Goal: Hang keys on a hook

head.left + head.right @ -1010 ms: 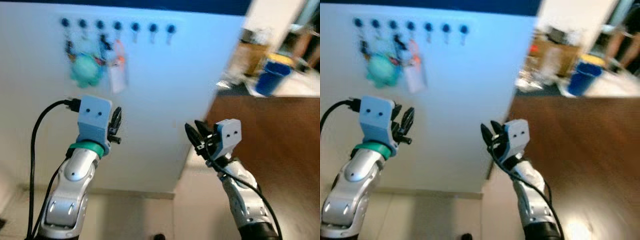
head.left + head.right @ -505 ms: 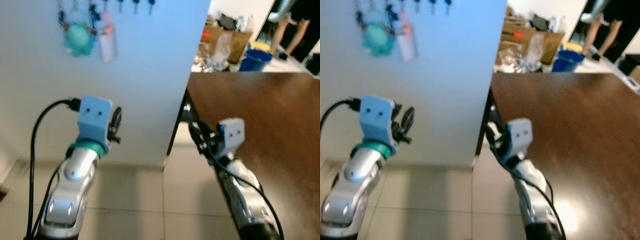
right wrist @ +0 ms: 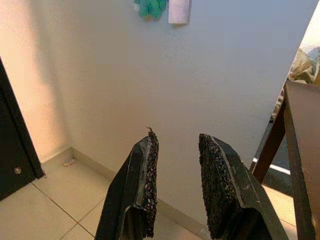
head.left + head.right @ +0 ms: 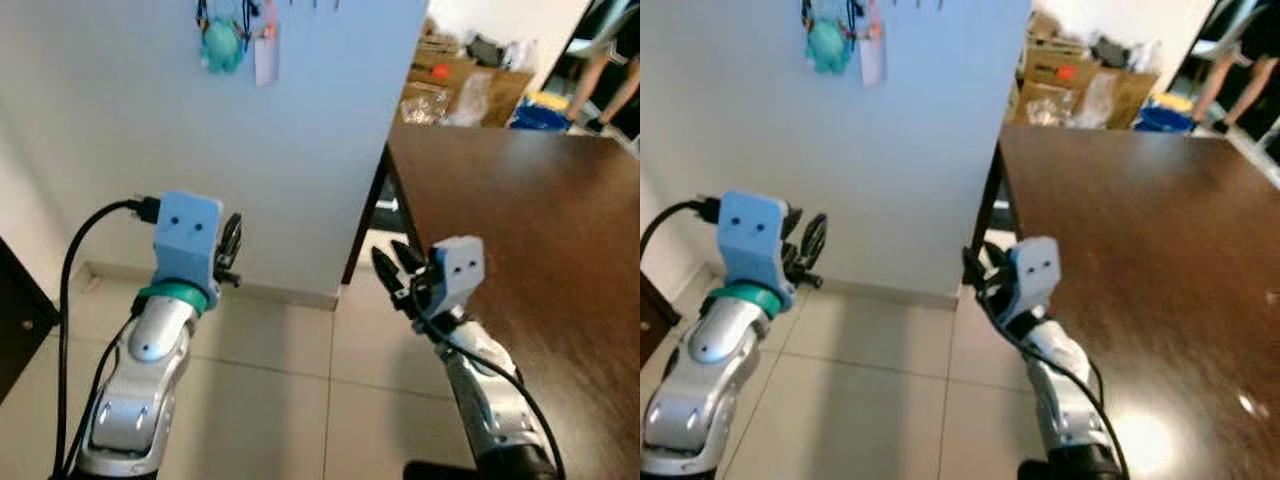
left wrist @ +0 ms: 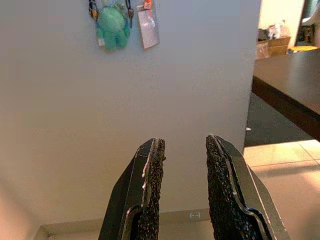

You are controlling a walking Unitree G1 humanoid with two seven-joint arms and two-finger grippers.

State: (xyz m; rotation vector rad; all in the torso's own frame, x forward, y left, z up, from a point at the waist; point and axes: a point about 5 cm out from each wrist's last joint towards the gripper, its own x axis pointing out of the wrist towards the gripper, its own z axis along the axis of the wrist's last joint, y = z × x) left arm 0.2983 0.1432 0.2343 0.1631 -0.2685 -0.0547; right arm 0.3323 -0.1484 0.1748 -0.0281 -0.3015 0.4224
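- The left end effector and the right end effector are both a little open and hold nothing.
- Other things already hang high on the wall, beside a green toy.
- The brown surface in view is mostly bare.

Glossy dark wood table; smooth matt wall.
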